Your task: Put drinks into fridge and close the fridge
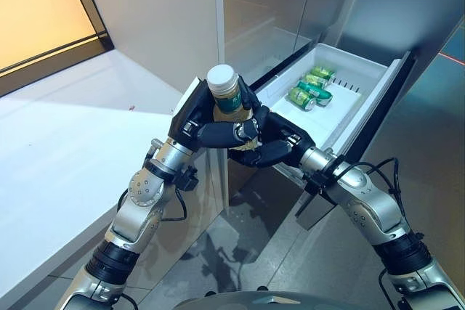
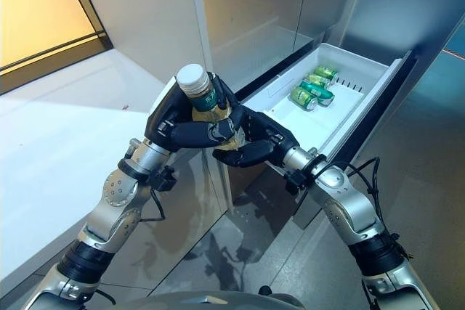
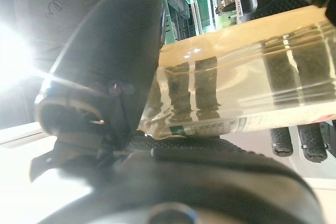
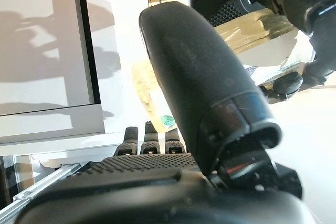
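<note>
4 cans in open fridge drawer

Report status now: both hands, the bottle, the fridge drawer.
Left hand shut on clear white-capped tea bottle, right hand open at it. White fridge drawer open, green cans inside. Path to drawer clear.

The fridge drawer stands pulled out, and four green cans lie clustered toward its far side, leaving the near stretch of its white floor bare. The left hand and right hand meet around an upright bottle just before the drawer's near corner. The tabletop to the left is well apart from the drawer.
</note>
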Available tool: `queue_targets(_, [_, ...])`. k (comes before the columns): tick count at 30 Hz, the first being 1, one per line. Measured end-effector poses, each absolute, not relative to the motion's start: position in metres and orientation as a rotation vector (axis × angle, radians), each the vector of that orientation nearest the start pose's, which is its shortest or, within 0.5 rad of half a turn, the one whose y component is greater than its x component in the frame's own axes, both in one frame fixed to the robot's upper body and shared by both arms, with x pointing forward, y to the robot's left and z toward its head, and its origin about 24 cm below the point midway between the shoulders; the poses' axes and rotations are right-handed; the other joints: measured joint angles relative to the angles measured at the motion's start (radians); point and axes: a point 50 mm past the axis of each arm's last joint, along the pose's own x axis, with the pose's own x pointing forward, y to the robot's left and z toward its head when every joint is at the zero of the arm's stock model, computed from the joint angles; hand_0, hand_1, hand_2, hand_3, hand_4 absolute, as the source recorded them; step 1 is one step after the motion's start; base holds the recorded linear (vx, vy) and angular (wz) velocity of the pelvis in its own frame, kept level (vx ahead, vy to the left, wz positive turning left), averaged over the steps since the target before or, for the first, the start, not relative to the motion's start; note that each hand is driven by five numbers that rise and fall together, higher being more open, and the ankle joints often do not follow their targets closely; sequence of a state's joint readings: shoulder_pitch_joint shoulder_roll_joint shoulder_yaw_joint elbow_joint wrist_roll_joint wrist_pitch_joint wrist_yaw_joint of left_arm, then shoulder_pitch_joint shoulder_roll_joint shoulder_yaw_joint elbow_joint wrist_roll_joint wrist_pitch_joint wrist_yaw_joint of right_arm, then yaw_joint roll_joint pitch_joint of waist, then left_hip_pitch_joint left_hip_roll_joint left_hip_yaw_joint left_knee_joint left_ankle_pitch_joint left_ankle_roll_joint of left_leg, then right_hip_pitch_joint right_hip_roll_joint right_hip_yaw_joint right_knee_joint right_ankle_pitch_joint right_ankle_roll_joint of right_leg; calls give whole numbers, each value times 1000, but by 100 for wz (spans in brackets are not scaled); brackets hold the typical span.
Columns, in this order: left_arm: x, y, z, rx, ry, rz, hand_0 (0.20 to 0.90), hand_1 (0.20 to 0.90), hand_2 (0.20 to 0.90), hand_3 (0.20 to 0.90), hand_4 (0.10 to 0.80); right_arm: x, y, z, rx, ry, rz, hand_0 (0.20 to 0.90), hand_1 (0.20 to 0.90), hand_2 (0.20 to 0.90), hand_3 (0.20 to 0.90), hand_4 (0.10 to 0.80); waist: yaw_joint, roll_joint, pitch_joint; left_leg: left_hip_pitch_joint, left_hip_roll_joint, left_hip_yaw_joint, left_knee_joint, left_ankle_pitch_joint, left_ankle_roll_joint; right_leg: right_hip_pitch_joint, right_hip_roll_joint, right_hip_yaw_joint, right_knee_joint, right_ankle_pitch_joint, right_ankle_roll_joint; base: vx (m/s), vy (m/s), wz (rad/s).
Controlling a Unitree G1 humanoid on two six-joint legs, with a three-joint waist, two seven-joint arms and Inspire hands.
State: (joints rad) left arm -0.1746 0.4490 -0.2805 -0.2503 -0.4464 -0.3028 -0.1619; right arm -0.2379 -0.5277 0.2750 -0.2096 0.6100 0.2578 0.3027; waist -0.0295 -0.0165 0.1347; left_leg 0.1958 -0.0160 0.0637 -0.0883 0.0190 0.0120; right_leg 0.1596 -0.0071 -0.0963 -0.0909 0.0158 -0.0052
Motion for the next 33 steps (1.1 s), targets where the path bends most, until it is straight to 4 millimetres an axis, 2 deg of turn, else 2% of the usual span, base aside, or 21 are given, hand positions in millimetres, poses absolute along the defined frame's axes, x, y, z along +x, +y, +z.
queue_targets(8, [247, 125, 151, -4, -562, -597, 300, 300, 300, 200, 100, 267, -128, 110, 20, 58, 788, 900, 900, 900, 900, 800, -1, 0, 0, -1, 0, 1, 0, 0, 0, -1, 0, 0, 0, 0, 0, 0, 0, 0])
queue_targets(19, [246, 120, 139, 29, -455, -753, 300, 300, 300, 200, 100, 262, -129, 97, -38, 209, 864, 900, 900, 900, 900, 800, -2, 0, 0, 2, 0, 7, 0, 0, 0, -1, 0, 5, 0, 0, 0, 0, 0, 0])
queue_targets(20, [247, 120, 136, 19, -440, -757, 300, 300, 300, 200, 100, 262, -130, 95, -47, 224, 865, 794, 794, 794, 776, 676, -2, 0, 0, 2, 0, 7, 0, 0, 0, -1, 0, 6, 0, 0, 0, 0, 0, 0])
queue_targets(21, [248, 120, 133, 5, -426, -759, 300, 300, 300, 200, 100, 261, -130, 93, -50, 238, 867, 552, 552, 552, 494, 394, -2, 0, 0, 2, 0, 8, 0, 0, 0, -2, 0, 6, 0, 0, 0, 0, 0, 0])
queue_targets(22, [248, 120, 131, -7, -413, -762, 300, 300, 300, 200, 100, 261, -129, 92, -53, 247, 870, 401, 401, 401, 318, 218, -2, 0, 0, 2, 0, 9, 0, 0, 0, -2, 0, 7, 0, 1, 0, 0, 0, 0])
queue_targets(23, [249, 121, 129, -17, -402, -765, 300, 300, 300, 200, 100, 260, -129, 91, -56, 253, 873, 300, 300, 300, 200, 100, -2, 0, 0, 2, 0, 9, 0, 0, 0, -2, 0, 7, 0, 1, 0, 0, 0, 0])
queue_targets(33, [252, 124, 125, -80, -377, -753, 300, 300, 300, 200, 100, 260, -125, 90, -48, 258, 856, 300, 300, 300, 200, 100, 2, -2, -1, 2, 0, 10, 0, 0, 0, -1, 1, 7, 0, 2, 0, 0, 0, 0])
